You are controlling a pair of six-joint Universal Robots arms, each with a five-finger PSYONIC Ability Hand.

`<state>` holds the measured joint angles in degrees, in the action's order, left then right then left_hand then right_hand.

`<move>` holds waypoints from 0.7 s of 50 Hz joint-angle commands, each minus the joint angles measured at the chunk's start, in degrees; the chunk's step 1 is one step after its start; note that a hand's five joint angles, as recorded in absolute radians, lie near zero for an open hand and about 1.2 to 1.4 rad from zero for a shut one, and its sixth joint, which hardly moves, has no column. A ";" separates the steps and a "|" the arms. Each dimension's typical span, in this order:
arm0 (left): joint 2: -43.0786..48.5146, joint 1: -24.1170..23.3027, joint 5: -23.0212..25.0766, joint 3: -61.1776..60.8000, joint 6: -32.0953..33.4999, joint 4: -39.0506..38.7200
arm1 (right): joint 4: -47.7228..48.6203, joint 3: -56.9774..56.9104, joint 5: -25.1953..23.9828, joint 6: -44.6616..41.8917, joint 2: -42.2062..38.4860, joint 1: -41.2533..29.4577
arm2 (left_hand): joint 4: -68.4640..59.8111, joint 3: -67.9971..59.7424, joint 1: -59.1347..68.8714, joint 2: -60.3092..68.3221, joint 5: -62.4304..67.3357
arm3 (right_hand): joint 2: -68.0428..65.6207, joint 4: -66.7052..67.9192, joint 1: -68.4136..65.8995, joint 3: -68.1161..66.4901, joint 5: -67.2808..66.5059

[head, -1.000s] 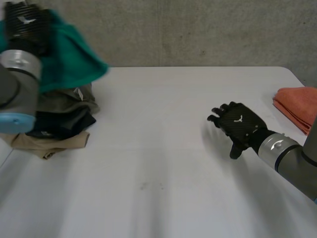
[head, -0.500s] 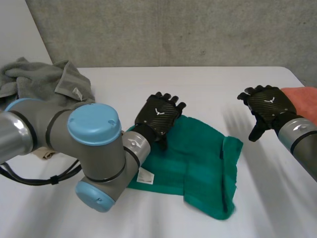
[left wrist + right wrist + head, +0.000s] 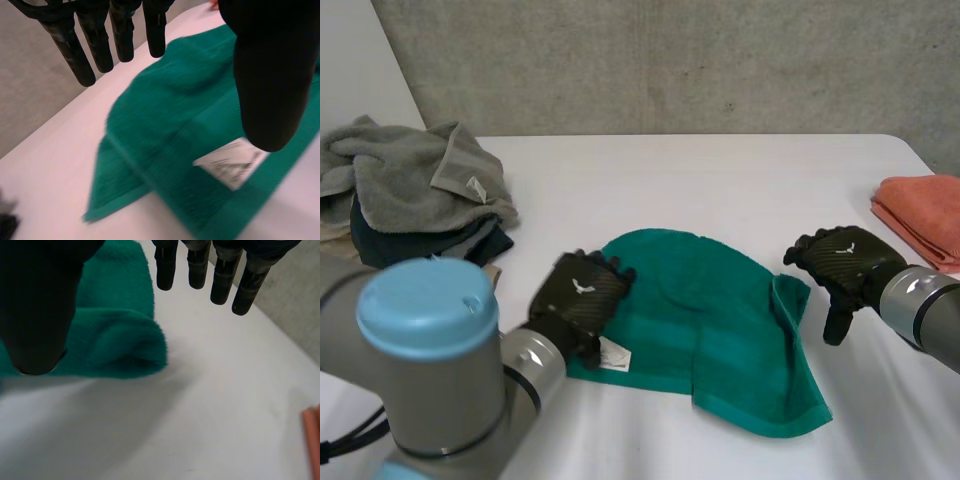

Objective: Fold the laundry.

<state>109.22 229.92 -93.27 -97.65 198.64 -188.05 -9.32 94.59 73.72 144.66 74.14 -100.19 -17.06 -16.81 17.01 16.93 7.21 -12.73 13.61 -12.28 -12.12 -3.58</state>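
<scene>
Towel (image 3: 720, 320), green, lies rumpled — my left hand (image 3: 582, 298) spread at one edge, my right hand (image 3: 840, 265) spread beside the other.

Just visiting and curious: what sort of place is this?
Likely a lab or test room, not a home: bare concrete wall, plain white table, a green towel lying near a heap of unfolded laundry.

The head view's edge cuts off the orange towel (image 3: 925, 215).
</scene>
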 commanded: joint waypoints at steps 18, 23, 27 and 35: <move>24.28 -22.31 4.85 27.50 -0.11 -4.87 | 5.45 -0.10 -0.33 -1.14 -1.10 11.25 | -0.72 -0.97 0.77 0.85 0.58 | 2.73 -3.61 2.28 2.12 3.58; 27.71 -22.93 6.87 30.50 4.99 -4.25 | 5.45 -0.10 -0.51 -0.87 -1.19 11.34 | -6.60 -6.84 6.65 6.73 6.45 | 2.73 -3.61 2.28 2.12 3.58; 29.12 -22.84 6.79 31.64 7.20 -4.16 | 5.54 -0.02 -0.60 -0.78 -1.54 11.16 | -27.91 -28.16 27.97 28.04 27.77 | 2.73 -3.61 2.28 2.12 3.58; 23.42 -21.44 -3.13 31.47 8.25 -4.60 | 5.37 -0.54 -0.51 -0.70 -2.24 10.90 | -62.94 -63.19 62.99 63.07 62.79 | 2.73 -3.61 2.28 2.12 3.58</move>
<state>137.84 207.31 -88.15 -65.63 206.26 -192.20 -3.79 94.52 73.11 143.86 72.11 -89.10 -68.21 -67.50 66.79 68.03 55.95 -12.73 13.61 -12.28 -12.12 -3.58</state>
